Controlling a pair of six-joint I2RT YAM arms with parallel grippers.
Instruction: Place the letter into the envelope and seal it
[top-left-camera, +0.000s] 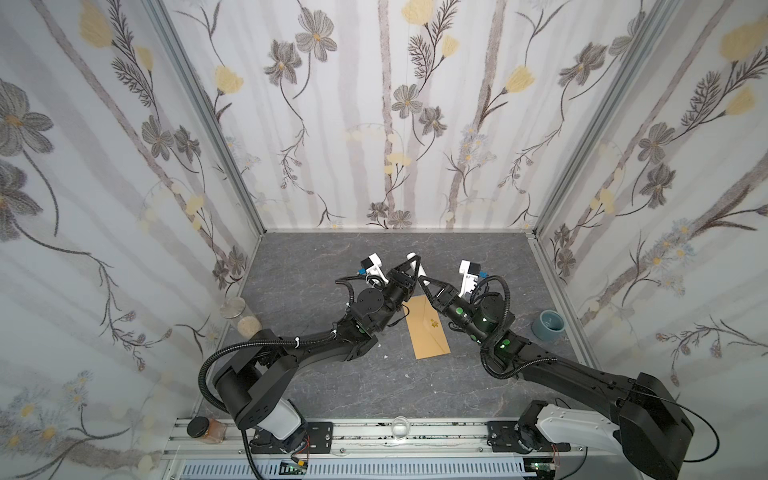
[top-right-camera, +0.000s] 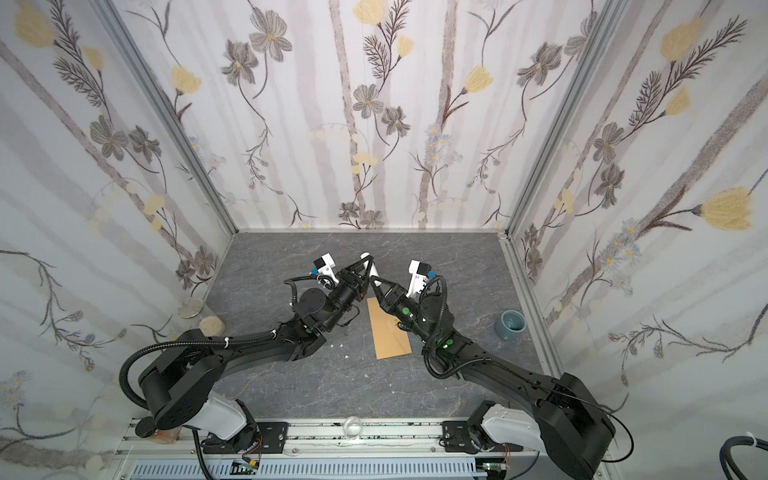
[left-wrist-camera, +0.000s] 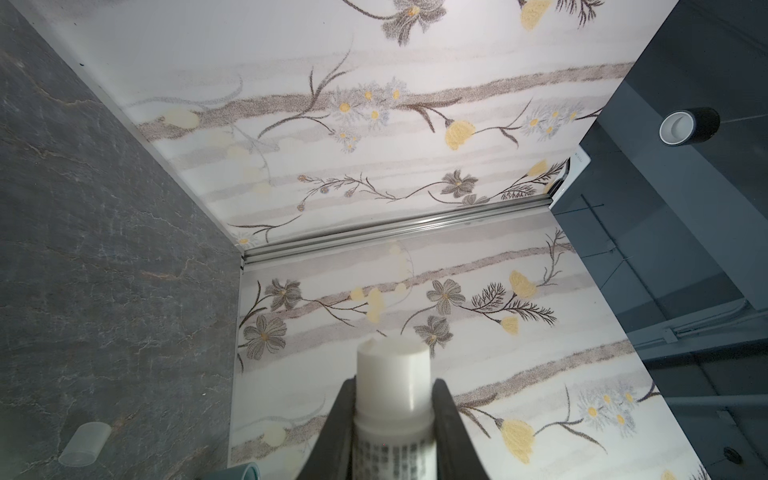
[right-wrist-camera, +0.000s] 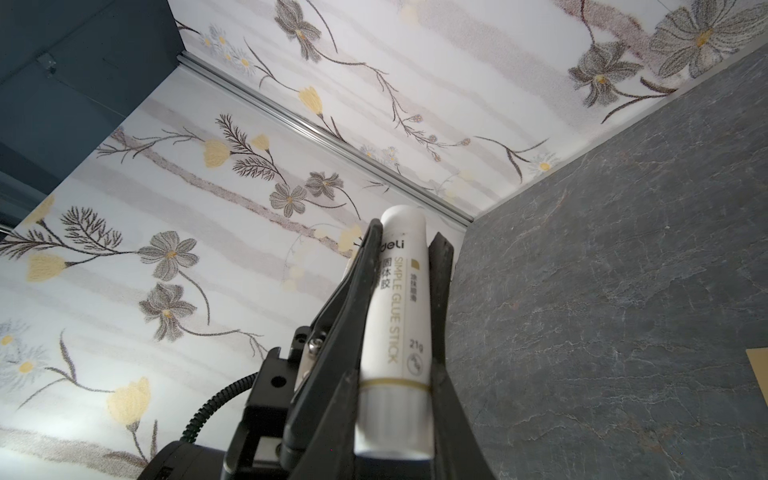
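Observation:
The tan envelope (top-left-camera: 428, 328) (top-right-camera: 392, 332) lies flat mid-table with its gold sticker up; one corner of the envelope (right-wrist-camera: 758, 365) shows in the right wrist view. The letter is out of view. Above the envelope's far end both grippers meet on a white glue stick (top-left-camera: 419, 270) (top-right-camera: 373, 270). My left gripper (top-left-camera: 414, 262) (left-wrist-camera: 395, 399) is shut on the stick's body, and its uncapped tip (left-wrist-camera: 392, 353) sticks out past the jaws. My right gripper (top-left-camera: 422, 282) (right-wrist-camera: 392, 399) is shut on the stick's base end (right-wrist-camera: 392, 415).
A translucent cap (left-wrist-camera: 83, 442) lies on the grey table. A blue-grey cup (top-left-camera: 548, 325) stands at the right wall and a glass jar (top-left-camera: 235, 309) at the left wall. A small jar (top-left-camera: 205, 428) and a clear glass (top-left-camera: 401, 428) sit on the front rail.

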